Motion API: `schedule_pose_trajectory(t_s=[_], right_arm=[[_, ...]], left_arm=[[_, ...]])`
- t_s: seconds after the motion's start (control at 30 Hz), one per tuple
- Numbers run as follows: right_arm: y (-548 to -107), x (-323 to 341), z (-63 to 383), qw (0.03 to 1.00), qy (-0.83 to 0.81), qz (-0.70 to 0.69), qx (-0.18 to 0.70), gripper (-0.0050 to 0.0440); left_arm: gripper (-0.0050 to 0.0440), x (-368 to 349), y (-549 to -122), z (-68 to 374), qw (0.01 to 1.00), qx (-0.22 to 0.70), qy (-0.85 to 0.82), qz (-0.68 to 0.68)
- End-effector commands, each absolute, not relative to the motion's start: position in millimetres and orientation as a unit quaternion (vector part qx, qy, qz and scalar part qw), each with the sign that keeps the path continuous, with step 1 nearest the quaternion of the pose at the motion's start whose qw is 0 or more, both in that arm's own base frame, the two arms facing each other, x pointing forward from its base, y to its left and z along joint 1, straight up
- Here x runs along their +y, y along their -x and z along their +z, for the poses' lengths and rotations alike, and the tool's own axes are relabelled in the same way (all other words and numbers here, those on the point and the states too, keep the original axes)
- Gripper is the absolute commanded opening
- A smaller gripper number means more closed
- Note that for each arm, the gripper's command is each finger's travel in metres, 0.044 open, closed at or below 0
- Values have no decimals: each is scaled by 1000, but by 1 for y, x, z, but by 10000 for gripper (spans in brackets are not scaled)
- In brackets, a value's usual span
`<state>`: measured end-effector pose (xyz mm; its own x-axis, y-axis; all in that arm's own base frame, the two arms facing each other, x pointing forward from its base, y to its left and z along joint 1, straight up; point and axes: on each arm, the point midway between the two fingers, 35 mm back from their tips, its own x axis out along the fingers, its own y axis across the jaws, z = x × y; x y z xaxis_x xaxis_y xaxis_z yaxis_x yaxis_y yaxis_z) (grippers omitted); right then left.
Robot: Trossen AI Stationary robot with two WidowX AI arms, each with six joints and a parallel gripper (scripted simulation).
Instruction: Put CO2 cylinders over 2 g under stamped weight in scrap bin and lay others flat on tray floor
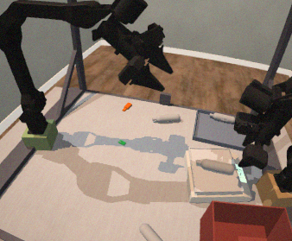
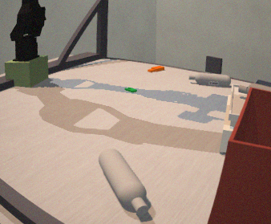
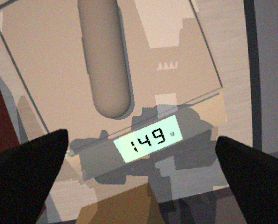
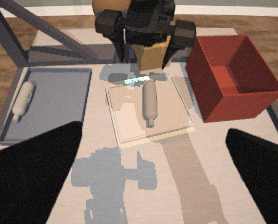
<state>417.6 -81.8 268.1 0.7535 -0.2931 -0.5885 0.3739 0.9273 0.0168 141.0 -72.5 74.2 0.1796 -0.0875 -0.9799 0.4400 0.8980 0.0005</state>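
A grey cylinder point(image 1: 216, 166) point(image 3: 106, 60) point(image 4: 150, 100) lies on the scale point(image 1: 197, 193) point(image 4: 125, 117); the display point(image 1: 241, 174) point(image 3: 148, 139) reads 149. Its stamp is not visible. Another cylinder point(image 1: 222, 117) point(image 4: 23, 100) lies in the tray point(image 1: 210, 135) point(image 4: 55, 120). One cylinder point(image 1: 168, 118) point(image 2: 212, 79) lies on the table near the tray, its label unreadable; one point(image 1: 151, 233) point(image 2: 123, 181) lies at the front. The scrap bin point(image 1: 244, 214) point(image 2: 259, 169) point(image 4: 235, 107) is red. My left gripper point(image 3: 144, 140) point(image 4: 142, 65) is open and empty above the display end. My right gripper point(image 1: 167, 80) is open and empty, high above the table.
An orange piece point(image 1: 127, 107) point(image 2: 156, 69) and a green piece point(image 1: 122, 142) point(image 2: 131, 90) lie on the table. The bin stands beside the scale, on the opposite side from the tray. Frame posts point(image 1: 75, 40) point(image 2: 103, 21) rise at the table's edges.
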Motion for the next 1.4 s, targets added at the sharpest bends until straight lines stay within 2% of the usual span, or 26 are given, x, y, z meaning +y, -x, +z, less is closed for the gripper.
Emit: schedule_pose_trajectory(t_s=[0.0,0.33,1.07,1.3,1.37], right_arm=[[-451,-111,278,950,-52,-143,274,440],[-467,-137,273,957,-33,-126,261,440],[-464,-135,273,956,-34,-127,261,440],[-449,-133,274,956,-34,-127,262,440],[-437,-130,275,956,-34,-128,263,440]], left_arm=[[440,-70,-117,76,774,583,-151,-198],[440,-66,-87,69,786,552,-162,-229],[440,-67,-87,72,788,546,-161,-233],[272,-73,-99,80,792,548,-152,-223],[254,-75,-107,82,793,551,-147,-215]])
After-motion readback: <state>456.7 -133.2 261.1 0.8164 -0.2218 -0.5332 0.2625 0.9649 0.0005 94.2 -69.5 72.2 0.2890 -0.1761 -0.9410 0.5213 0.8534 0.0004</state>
